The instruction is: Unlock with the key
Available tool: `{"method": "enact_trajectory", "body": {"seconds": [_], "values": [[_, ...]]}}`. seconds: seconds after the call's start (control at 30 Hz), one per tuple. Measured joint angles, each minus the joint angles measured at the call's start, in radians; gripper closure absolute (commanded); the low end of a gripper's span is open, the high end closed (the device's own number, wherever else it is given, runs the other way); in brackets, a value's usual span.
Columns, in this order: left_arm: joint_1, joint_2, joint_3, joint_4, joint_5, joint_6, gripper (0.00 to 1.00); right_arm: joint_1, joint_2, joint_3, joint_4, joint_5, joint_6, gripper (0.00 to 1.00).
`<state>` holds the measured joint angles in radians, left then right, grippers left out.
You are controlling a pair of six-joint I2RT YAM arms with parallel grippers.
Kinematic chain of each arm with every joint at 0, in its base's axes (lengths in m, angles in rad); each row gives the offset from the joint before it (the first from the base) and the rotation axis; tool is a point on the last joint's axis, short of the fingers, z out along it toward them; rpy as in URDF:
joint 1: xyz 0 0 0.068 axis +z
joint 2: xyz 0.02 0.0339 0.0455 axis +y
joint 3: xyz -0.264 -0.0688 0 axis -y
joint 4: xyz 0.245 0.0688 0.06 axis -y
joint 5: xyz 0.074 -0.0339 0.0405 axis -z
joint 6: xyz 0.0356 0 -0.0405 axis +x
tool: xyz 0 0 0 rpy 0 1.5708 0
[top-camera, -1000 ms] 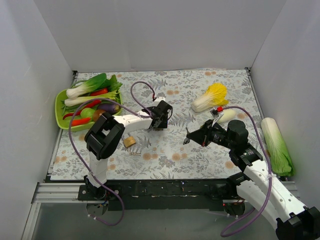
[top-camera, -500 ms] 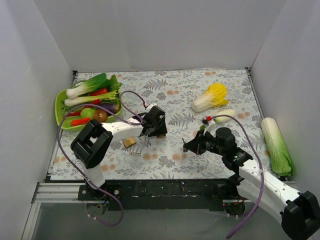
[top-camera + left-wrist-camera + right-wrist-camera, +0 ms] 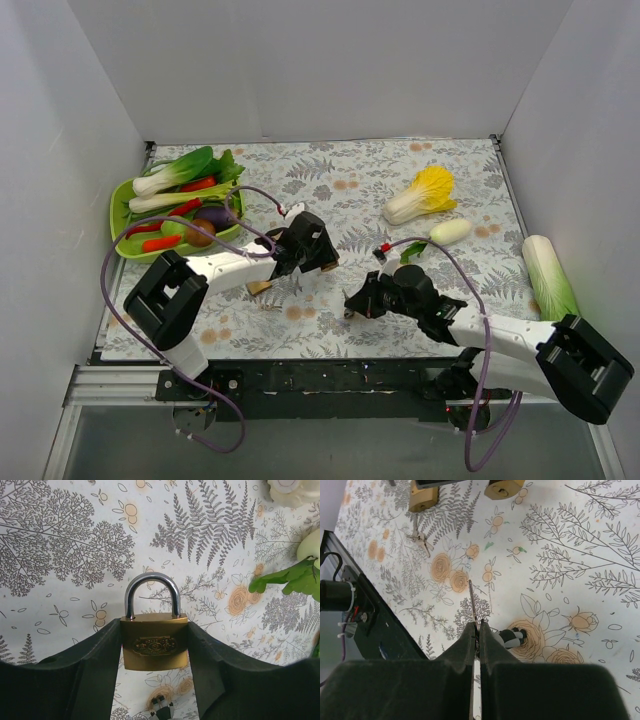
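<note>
My left gripper (image 3: 308, 255) is shut on a brass padlock (image 3: 155, 642); its fingers (image 3: 102, 650) clamp the body's sides and the silvery shackle points away, above the floral cloth. In the right wrist view this padlock (image 3: 502, 487) shows at the top edge, keyhole end facing me. My right gripper (image 3: 352, 303) is shut on the key; only its thin silvery blade (image 3: 471, 597) sticks out forward, edge-on, from the closed fingertips (image 3: 470, 635). The blade tip is well short of the padlock. A small black-and-grey piece (image 3: 512, 636) sits beside the right fingers.
A second brass padlock (image 3: 259, 287) lies on the cloth with loose keys (image 3: 421, 541) beside it. A green tray (image 3: 118, 222) of vegetables stands at the left. A yellow cabbage (image 3: 425, 193), a white vegetable (image 3: 450, 231) and a large cabbage (image 3: 548, 275) lie at the right.
My right gripper has moved left and toward the near edge with the key, closer to the left gripper. The left gripper has shifted slightly left and nearer with the padlock.
</note>
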<state>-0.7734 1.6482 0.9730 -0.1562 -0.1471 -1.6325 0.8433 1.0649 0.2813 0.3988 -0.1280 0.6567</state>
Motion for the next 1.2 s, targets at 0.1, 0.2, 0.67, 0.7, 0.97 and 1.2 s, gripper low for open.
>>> {"method": "enact_trajectory", "body": {"seconds": [0.1, 0.2, 0.67, 0.7, 0.97, 1.2], "values": [[-0.009, -0.001, -0.009, 0.003, -0.001, -0.008, 1.00, 0.002, 0.064, 0.017, 0.016, 0.014, 0.006, 0.99], [-0.017, -0.007, -0.024, 0.004, -0.004, -0.016, 1.00, 0.002, 0.105, 0.051, 0.023, 0.028, 0.006, 0.99], [-0.048, -0.051, -0.050, 0.010, -0.043, -0.042, 1.00, -0.021, 0.263, 0.171, 0.048, 0.029, -0.002, 0.99], [-0.050, -0.055, -0.050, 0.012, -0.047, -0.044, 1.00, -0.026, 0.270, 0.174, 0.048, 0.023, -0.002, 0.99], [-0.061, -0.061, -0.051, 0.027, -0.064, -0.051, 1.00, -0.063, 0.299, 0.181, 0.071, -0.019, 0.001, 0.99], [-0.067, -0.061, -0.051, 0.029, -0.082, -0.051, 1.00, -0.080, 0.316, 0.181, 0.087, -0.051, 0.013, 0.99]]}}
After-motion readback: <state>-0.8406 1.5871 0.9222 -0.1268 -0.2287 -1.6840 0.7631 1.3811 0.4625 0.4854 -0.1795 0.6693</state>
